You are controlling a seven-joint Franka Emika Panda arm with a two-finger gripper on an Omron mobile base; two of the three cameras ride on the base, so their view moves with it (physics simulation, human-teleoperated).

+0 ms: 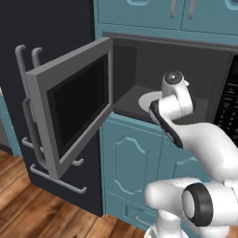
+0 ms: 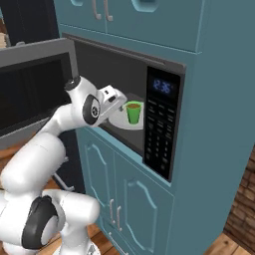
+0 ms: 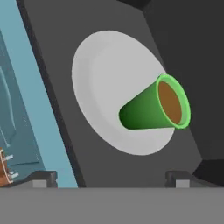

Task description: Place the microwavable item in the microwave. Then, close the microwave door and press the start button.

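The microwavable item, a green cup (image 2: 133, 112) of brown liquid, stands upright on the white turntable plate (image 2: 119, 121) inside the microwave (image 2: 112, 64). In the hand view the cup (image 3: 153, 107) sits on the right part of the plate (image 3: 100, 78). My gripper (image 2: 121, 103) hovers just left of the cup at the cavity mouth, apart from it. In the hand view the gripper (image 3: 111, 177) is open, its fingertips (image 3: 43, 177) wide apart with nothing between them. The microwave door (image 1: 74, 107) is swung wide open to the left.
The black keypad panel (image 2: 159, 134) with a lit display is on the microwave's right side. Tall black fridge doors with grey bar handles (image 1: 21, 69) stand behind the open door. Teal cabinets (image 1: 130, 158) are below and above the microwave, over a wooden floor (image 1: 28, 209).
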